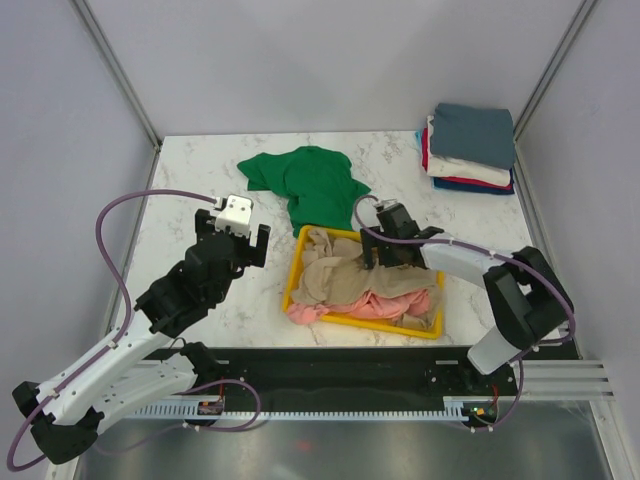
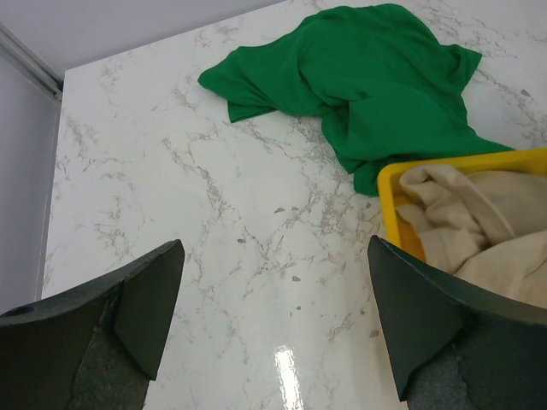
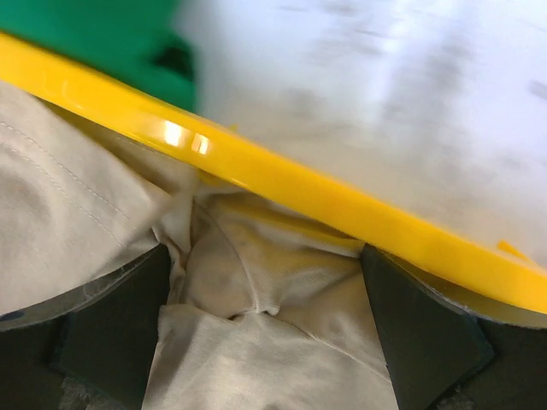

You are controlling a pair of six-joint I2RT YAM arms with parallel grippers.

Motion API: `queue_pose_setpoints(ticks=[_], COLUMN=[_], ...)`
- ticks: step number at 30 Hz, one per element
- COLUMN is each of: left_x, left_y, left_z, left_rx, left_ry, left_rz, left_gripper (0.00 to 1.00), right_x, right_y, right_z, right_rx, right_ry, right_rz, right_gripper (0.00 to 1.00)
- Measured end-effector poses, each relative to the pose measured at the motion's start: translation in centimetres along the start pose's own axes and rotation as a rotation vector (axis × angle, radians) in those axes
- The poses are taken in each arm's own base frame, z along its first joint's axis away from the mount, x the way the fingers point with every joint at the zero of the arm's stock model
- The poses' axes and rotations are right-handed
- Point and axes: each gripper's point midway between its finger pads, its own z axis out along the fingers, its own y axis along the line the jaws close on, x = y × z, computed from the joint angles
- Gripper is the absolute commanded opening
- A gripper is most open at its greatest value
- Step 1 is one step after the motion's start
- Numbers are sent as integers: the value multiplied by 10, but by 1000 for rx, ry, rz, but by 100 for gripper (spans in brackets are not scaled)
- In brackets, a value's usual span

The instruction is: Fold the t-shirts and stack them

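Note:
A bright green t-shirt (image 1: 309, 184) lies crumpled on the marble table (image 1: 200, 170) behind the yellow bin (image 1: 296, 264); it also shows in the left wrist view (image 2: 376, 94). The bin holds a beige t-shirt (image 1: 345, 277) on top of a salmon pink one (image 1: 400, 305). My right gripper (image 1: 385, 255) is open, lowered into the bin, its fingers astride a bunch of beige cloth (image 3: 265, 299) just inside the bin's far wall (image 3: 342, 209). My left gripper (image 1: 240, 240) is open and empty above bare table left of the bin (image 2: 466, 166).
A stack of folded t-shirts (image 1: 470, 148), slate blue on top with white and red beneath, sits at the table's far right corner. Grey walls and metal posts enclose the table. Cables loop off both arms.

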Motion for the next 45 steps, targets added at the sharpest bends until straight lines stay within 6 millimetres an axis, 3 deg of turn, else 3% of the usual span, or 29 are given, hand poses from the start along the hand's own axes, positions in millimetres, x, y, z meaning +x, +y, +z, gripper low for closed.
queue_pose_setpoints(ticks=[3,7,12,16,22,25,28,32,36,40,45], left_x=[0,0,0,0,0,0,0,0,0,0,2], left_y=[0,0,-1,-1,-1,-1,-1,-1,-1,0,-1], left_z=[0,0,0,0,0,0,0,0,0,1,3], left_rx=[0,1,7,8,8,8,8,8,5,1,0], left_ry=[0,-1,-1,-1,-1,-1,0,0,0,2,11], left_rz=[0,-1,-1,-1,-1,-1,-1,0,-1,-2,5], left_gripper=[95,95,95,95,95,95,95,95,95,95,95], right_x=[5,28,60,67,81,60,22,-34,-66,-78,-56], right_y=[-42,-96,-174,-227,-261,-251,-227,-181,-136,-78,-1], right_z=[-11,-34,-82,-123,-142,-142,-151,-177,-186,-153,-98], right_rx=[87,201,385,551,646,537,421,252,57,-90,-184], right_ry=[-39,-108,-267,-410,-413,-425,-475,-596,-651,-520,-293], right_rz=[164,404,754,947,1076,1037,928,769,660,525,326], right_gripper=[98,98,98,98,98,98,98,98,98,98,98])
